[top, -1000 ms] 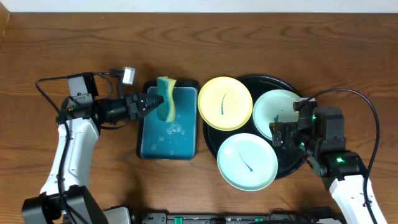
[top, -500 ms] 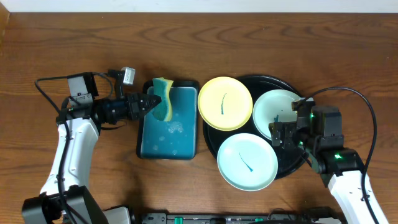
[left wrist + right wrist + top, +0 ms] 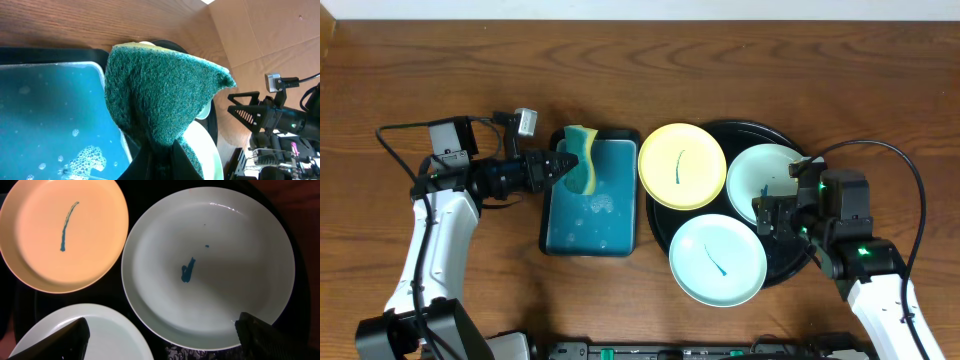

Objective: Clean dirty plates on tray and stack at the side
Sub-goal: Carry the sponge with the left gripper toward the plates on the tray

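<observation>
Wood table [image 3: 720, 60], left gripper [image 3: 567, 168] clamping sponge [image 3: 588, 178]

Overhead view: bright, even light from above. The table [image 3: 720, 70] carries only faint, soft-edged shadows, and everything is in sharp focus. Left wrist view: bright; the sponge [image 3: 160, 85] is crisp in texture, the background slightly soft. Right wrist view: dimmer and warm-tinted. The yellow plate [image 3: 62, 230] reads orange, small glints mark the white plate [image 3: 207, 265] near its upper rim, and the tray [image 3: 131, 200] is near-black without detail.
</observation>
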You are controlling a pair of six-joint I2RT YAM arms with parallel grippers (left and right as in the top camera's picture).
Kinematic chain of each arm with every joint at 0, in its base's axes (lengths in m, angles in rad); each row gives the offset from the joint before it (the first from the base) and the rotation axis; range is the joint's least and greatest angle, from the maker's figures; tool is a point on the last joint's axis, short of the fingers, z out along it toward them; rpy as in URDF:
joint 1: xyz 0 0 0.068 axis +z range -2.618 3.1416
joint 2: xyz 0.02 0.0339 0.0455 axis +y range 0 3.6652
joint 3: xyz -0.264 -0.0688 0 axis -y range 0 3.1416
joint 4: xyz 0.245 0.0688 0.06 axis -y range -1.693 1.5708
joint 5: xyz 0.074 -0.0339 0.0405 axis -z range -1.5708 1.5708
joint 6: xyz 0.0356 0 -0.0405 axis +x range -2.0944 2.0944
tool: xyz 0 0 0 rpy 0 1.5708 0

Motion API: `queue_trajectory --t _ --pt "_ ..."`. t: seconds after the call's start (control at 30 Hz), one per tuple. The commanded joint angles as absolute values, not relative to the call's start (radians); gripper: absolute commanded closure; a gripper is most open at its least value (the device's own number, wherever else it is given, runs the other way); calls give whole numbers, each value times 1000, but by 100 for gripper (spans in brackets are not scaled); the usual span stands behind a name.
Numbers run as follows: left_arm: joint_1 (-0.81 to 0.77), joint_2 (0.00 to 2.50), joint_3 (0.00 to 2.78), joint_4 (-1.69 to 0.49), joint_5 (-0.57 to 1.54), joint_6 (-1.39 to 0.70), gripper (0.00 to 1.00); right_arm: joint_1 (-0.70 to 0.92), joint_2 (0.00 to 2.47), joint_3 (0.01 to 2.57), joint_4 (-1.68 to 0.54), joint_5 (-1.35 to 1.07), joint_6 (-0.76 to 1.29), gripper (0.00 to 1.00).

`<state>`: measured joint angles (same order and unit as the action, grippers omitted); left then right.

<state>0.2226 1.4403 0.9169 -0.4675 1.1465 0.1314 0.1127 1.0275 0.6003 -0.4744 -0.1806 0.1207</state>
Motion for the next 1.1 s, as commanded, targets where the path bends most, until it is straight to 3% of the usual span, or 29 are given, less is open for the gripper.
queue_trajectory --t 0.0,0.27,0.53,0.7,1.07 --pt "226 1436 918 -467 1158 133 93 106 1031 619 -471 -184 107 7" --pt "112 1436 919 -470 826 21 93 106 1031 619 -471 -184 107 7" --pt "-134 1436 919 -487 229 -154 93 106 1031 619 -472 -184 107 7" --pt "-275 1436 919 -533 -26 -257 93 106 1031 619 -476 -184 107 7" --pt "-419 1436 919 -580 -144 -320 93 106 1031 619 -484 -184 107 8"
